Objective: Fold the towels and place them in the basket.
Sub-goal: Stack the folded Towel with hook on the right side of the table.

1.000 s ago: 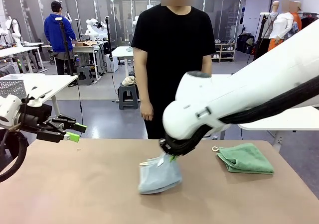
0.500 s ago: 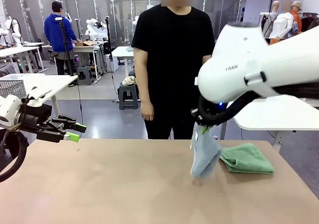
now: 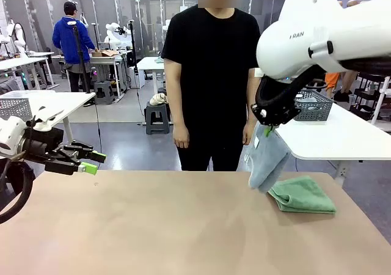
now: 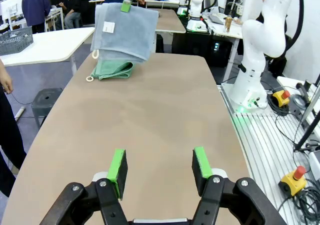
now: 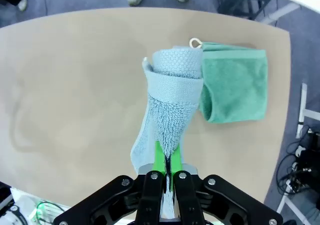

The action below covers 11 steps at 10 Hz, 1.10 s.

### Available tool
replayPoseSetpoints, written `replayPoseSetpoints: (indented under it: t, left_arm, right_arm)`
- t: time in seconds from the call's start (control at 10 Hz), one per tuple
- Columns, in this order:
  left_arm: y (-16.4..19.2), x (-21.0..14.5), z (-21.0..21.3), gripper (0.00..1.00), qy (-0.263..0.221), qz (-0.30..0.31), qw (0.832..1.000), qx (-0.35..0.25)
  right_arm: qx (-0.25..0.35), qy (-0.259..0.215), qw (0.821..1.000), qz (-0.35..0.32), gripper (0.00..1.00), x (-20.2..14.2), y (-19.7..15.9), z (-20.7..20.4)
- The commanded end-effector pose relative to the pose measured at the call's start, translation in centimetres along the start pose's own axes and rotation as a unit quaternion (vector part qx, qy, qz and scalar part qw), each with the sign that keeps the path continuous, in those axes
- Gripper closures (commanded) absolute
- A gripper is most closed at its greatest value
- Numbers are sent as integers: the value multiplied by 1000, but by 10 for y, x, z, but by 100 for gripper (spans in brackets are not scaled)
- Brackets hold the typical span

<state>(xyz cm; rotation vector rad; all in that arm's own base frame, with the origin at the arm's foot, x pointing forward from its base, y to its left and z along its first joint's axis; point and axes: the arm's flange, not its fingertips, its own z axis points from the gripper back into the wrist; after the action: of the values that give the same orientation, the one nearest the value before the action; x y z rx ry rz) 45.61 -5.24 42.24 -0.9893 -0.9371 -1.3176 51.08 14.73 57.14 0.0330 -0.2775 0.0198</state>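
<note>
My right gripper (image 3: pixel 267 128) is shut on the top edge of the pale blue-grey towel (image 3: pixel 269 160), which hangs folded in the air above the table's right part. Its lower end hangs just over the left edge of the folded green towel (image 3: pixel 302 194), whose loop tag points to the far side. The right wrist view shows the blue towel (image 5: pixel 167 95) pinched in my right gripper (image 5: pixel 167 167), with the green towel (image 5: pixel 232 82) flat on the table beside it. My left gripper (image 3: pixel 85 159) is open and holds nothing at the table's left edge (image 4: pixel 160 167). The dark mesh basket (image 3: pixel 313 106) stands on a white side table to the right.
A person in black stands at the far side (image 3: pixel 211 73), hands hanging down. The brown table (image 3: pixel 153 226) is bare in its middle and left. A paler mesh basket (image 3: pixel 13 108) sits on another white table at the left.
My right arm has lifted the blue towel off the middle of the table and carried it right and up, to above the green towel. The left arm has stayed still.
</note>
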Motion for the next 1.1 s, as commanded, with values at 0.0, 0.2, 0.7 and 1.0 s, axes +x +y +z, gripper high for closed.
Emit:
replayPoseSetpoints:
  t: [0.0,0.2,0.7,1.0]
  left_arm:
    - [0,2,0,33,-6,-1,1000,2]
    - [0,2,0,33,-6,-1,1000,2]
    - [0,2,0,33,-6,-1,1000,2]
    - [0,2,0,33,-6,-1,1000,2]
  right_arm:
    - [-2,13,1000,7,96,24,-13,6]
    - [6,-6,1000,0,96,30,-15,6]
    - [-1,6,1000,-6,96,22,-17,3]
    - [1,6,1000,-6,95,26,-16,2]
